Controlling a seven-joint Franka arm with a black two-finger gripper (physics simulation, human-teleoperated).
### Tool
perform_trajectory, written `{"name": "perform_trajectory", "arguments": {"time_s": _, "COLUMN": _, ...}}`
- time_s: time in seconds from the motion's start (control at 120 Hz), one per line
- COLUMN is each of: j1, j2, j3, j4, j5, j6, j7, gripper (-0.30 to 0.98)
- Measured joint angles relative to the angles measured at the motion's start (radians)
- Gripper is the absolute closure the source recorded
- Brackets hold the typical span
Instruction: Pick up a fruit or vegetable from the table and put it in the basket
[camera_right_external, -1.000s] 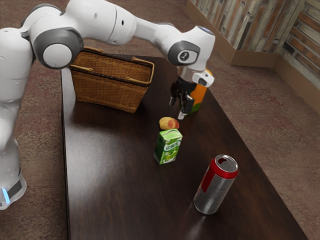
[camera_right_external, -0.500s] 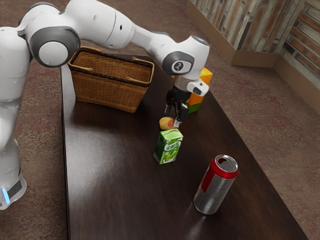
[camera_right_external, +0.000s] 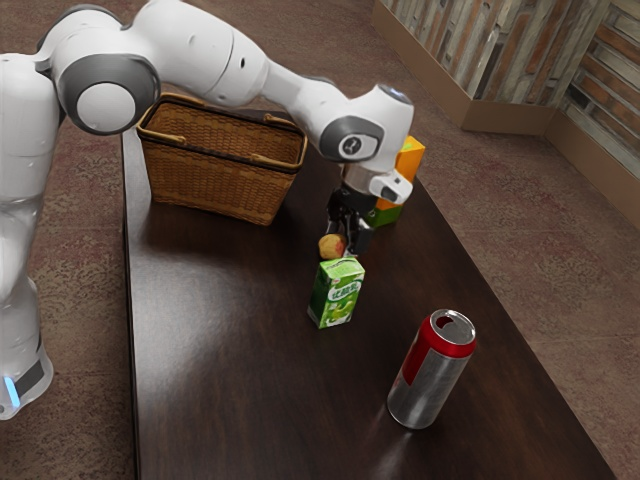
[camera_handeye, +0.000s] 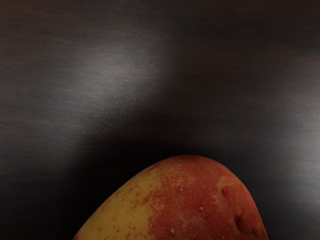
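My gripper (camera_right_external: 340, 241) is low over the table in the exterior view, open, with its fingers around the small yellow-and-red fruit (camera_right_external: 331, 246). One finger covers part of the fruit's side, and whether both touch it cannot be seen. The fruit (camera_handeye: 185, 205) shows large at the wrist view's lower edge, just under the hand, above the dark wood. A brown wicker basket (camera_right_external: 215, 180) with raised handles stands toward the exterior view's upper left, apart from the hand.
A green drink carton (camera_right_external: 336, 294) stands close beside the fruit and gripper. Behind the hand is an orange-and-green carton (camera_right_external: 408, 165). A red-and-silver can (camera_right_external: 430, 372) stands farther forward on the dark table (camera_right_external: 230, 350).
My hand has come down and toward the exterior view's left, from above and beside the fruit to around it. The basket and can have stayed in place.
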Motion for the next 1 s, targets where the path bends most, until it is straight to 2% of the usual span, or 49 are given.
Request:
{"name": "perform_trajectory", "arguments": {"time_s": 0.217, "j1": 0.001, "j2": 0.001, "j3": 0.000, "j4": -0.010, "j5": 0.007, "j6": 0.027, "j7": 0.004, "gripper": 0.27}}
{"name": "perform_trajectory", "arguments": {"time_s": 0.467, "j1": 0.000, "j2": 0.010, "j3": 0.004, "j4": 0.000, "j5": 0.034, "j6": 0.060, "j7": 0.017, "gripper": 0.27}}
{"name": "perform_trajectory", "arguments": {"time_s": 0.583, "j1": 0.004, "j2": -0.073, "j3": 0.005, "j4": 0.008, "j5": 0.037, "j6": 0.052, "j7": 0.025, "gripper": 0.30}}
{"name": "perform_trajectory", "arguments": {"time_s": 0.65, "j1": 0.012, "j2": -0.152, "j3": 0.005, "j4": 0.022, "j5": 0.044, "j6": 0.028, "j7": 0.027, "gripper": 0.32}}
{"name": "perform_trajectory", "arguments": {"time_s": 0.775, "j1": 0.034, "j2": -0.247, "j3": 0.010, "j4": 0.183, "j5": 0.085, "j6": -0.076, "j7": 0.026, "gripper": 0.39}}
{"name": "perform_trajectory", "arguments": {"time_s": 0.9, "j1": 0.084, "j2": -0.272, "j3": 0.017, "j4": 0.261, "j5": 0.104, "j6": -0.175, "j7": 0.027, "gripper": 0.48}}
{"name": "perform_trajectory", "arguments": {"time_s": 1.0, "j1": 0.114, "j2": -0.273, "j3": 0.090, "j4": 0.267, "j5": 0.111, "j6": -0.245, "j7": 0.029, "gripper": 0.49}}
